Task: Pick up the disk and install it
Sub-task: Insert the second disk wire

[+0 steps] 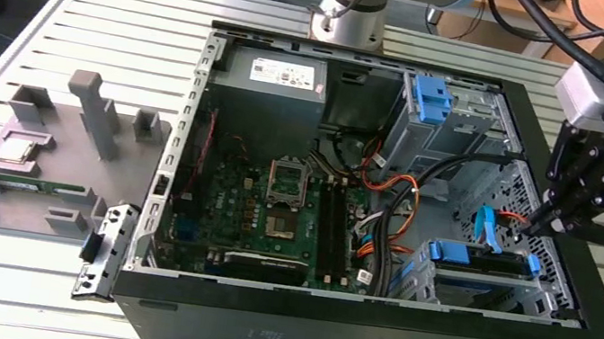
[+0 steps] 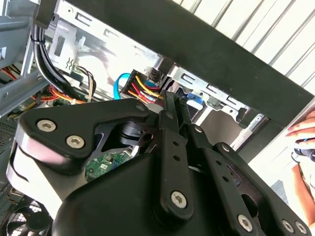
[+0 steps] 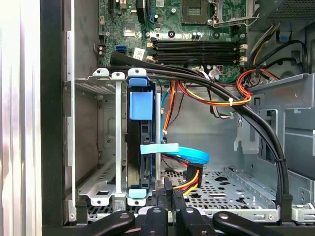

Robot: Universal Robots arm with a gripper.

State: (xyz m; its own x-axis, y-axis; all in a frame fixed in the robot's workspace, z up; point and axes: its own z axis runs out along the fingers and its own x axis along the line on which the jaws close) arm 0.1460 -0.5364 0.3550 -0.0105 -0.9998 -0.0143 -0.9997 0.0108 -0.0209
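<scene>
The disk [image 1: 482, 260] sits in the metal drive cage [image 1: 422, 275] at the open computer case's corner, on the exterior view's right. Its blue carrier rails frame it. In the first wrist view the disk [image 3: 142, 172] stands on edge in the cage [image 3: 106, 147], with a blue tab on its end. My gripper [image 1: 536, 227] hangs just above and beside the cage, fingers pressed together and shut on nothing I can see. Its tips [image 3: 170, 189] are close to a connector [image 3: 193, 179] with yellow, red and black wires and a light blue flat cable [image 3: 189, 155]. The same connector [image 2: 142, 88] lies just past the fingertips [image 2: 171, 105].
A grey parts tray [image 1: 49, 157] on the exterior view's left holds a small square chip [image 1: 14, 149] and a memory stick [image 1: 19, 182]. Thick black cables [image 3: 246, 118] cross the case above the motherboard [image 1: 271, 210]. Another blue bracket [image 1: 429, 99] sits in the far bay. A person's hand [image 2: 302, 135] is outside the case.
</scene>
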